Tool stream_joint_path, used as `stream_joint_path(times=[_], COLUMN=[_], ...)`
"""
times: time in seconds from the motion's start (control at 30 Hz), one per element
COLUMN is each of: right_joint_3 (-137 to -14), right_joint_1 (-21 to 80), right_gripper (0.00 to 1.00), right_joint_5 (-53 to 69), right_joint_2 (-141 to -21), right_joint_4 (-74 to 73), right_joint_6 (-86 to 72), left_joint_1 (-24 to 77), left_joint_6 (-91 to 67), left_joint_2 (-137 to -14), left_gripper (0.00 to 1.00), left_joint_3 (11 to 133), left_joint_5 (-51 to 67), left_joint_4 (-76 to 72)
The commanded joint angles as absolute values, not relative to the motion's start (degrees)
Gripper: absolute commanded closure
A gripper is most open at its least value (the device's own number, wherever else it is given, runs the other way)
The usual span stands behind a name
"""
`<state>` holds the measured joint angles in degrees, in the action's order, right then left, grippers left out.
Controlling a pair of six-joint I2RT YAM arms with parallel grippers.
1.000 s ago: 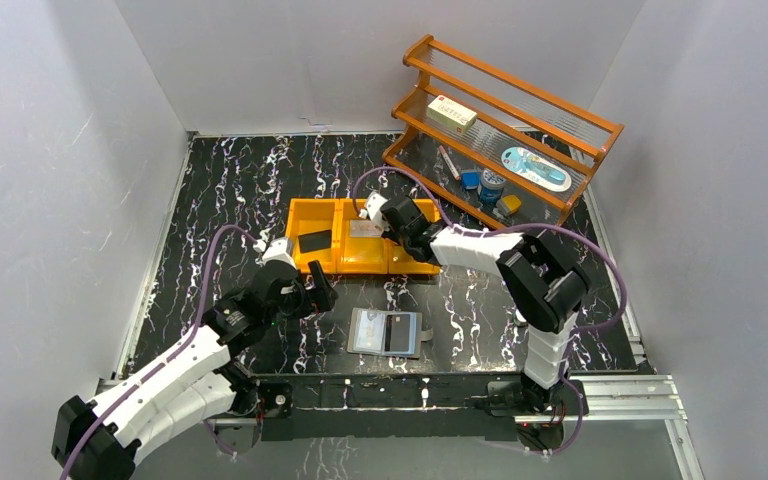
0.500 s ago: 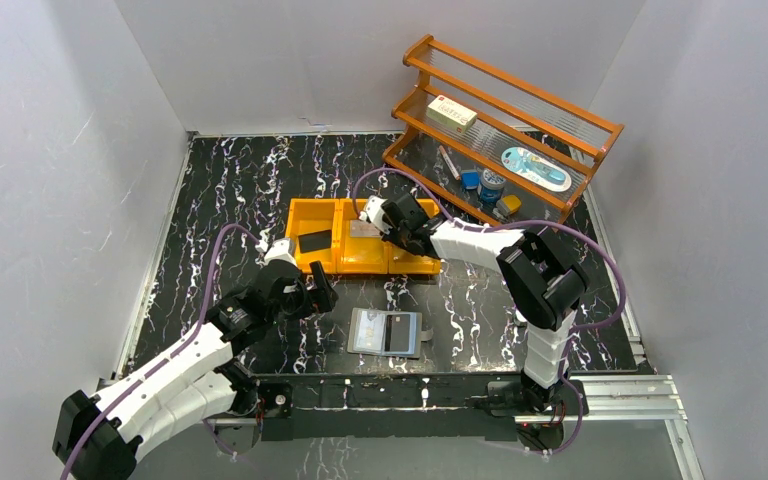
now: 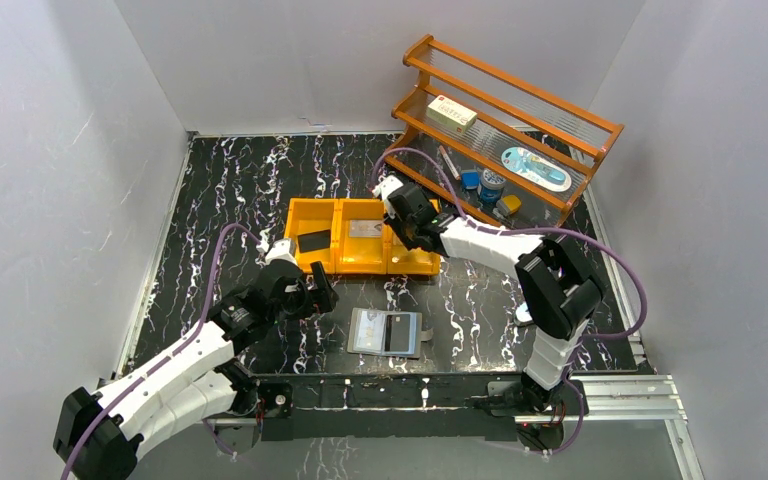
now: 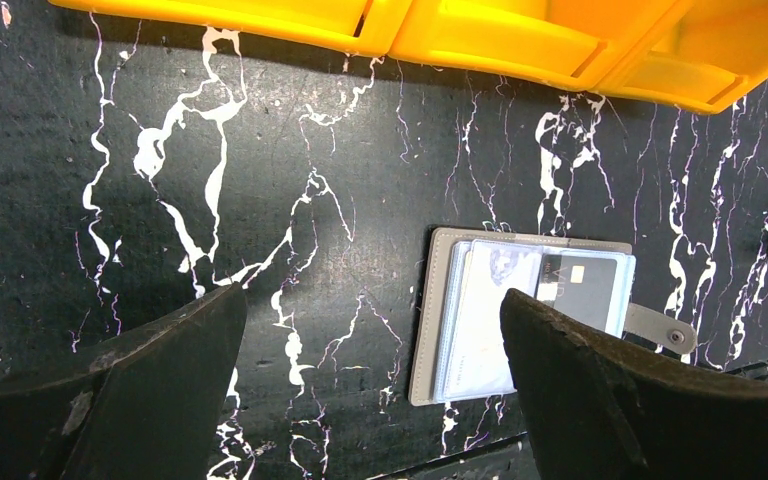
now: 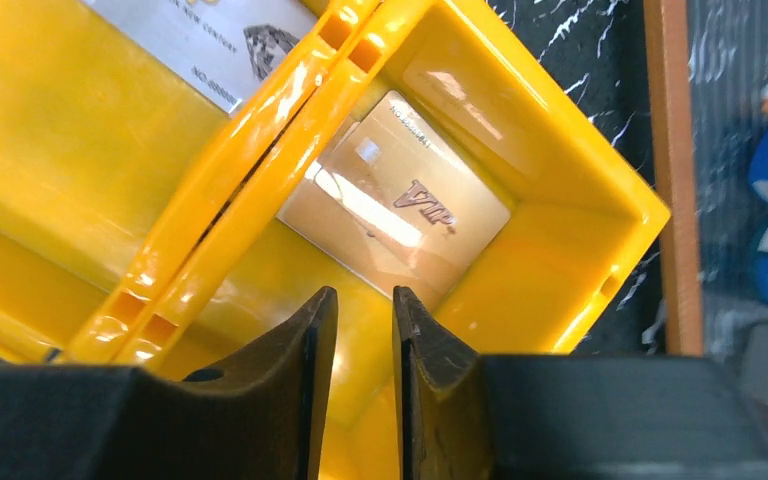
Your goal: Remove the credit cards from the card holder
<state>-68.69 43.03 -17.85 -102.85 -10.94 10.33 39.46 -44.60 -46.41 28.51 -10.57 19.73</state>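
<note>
The left fingers (image 4: pixel 370 390) are spread wide to the left of the card holder (image 4: pixel 520 312) near the table's (image 4: pixel 290 150) front edge. The right fingers (image 5: pixel 360 320), nearly pressed together, hang over a gold card (image 5: pixel 395 205) in the orange bin (image 5: pixel 570 170).

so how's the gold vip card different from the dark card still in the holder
The gold VIP card lies loose in an end compartment of the yellow bin; the dark card sits tucked in the card holder on the table. The gold one shows its whole shiny face, while the dark one is beside a pale card. Both are thin rectangles with a small chip.
</note>
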Motion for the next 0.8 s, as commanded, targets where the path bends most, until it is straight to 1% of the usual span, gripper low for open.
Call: stream_joint_path(times=[0.0,0.17,0.37,0.47,0.77], right_joint_3=[-70.29,-69.43,-65.99,-65.78,-68.20], right_joint_1=[42.21,41.61,40.86,40.63,40.25], right_gripper=[0.67,0.70,0.70,0.70,0.70], right_joint_5=[-16.36,-14.18,-13.99,-13.70,-18.02], right_joint_2=[-100.11,-100.11,-97.92,-98.36,-99.40], right_joint_4=[-12.46,-14.34,-13.91,-14.33,-18.53], right_joint_6=[-8.07,-19.77,-29.42,-31.98,-37.20], left_joint_1=[39.11,39.11,39.11,39.11,39.11], left_joint_6=[-44.65,-44.85,-44.56,-44.73,-46.18], left_joint_2=[-46.24,-45.93,-46.04,-45.74,-42.53], left_gripper=[0.02,0.02,0.02,0.02,0.02], left_joint_3=[29.24,29.60,30.66,30.59,28.59], left_joint_5=[-10.92,-12.30,-12.91,-12.12,-11.48], left_joint_4=[19.44,18.63,18.37,18.79,21.44])
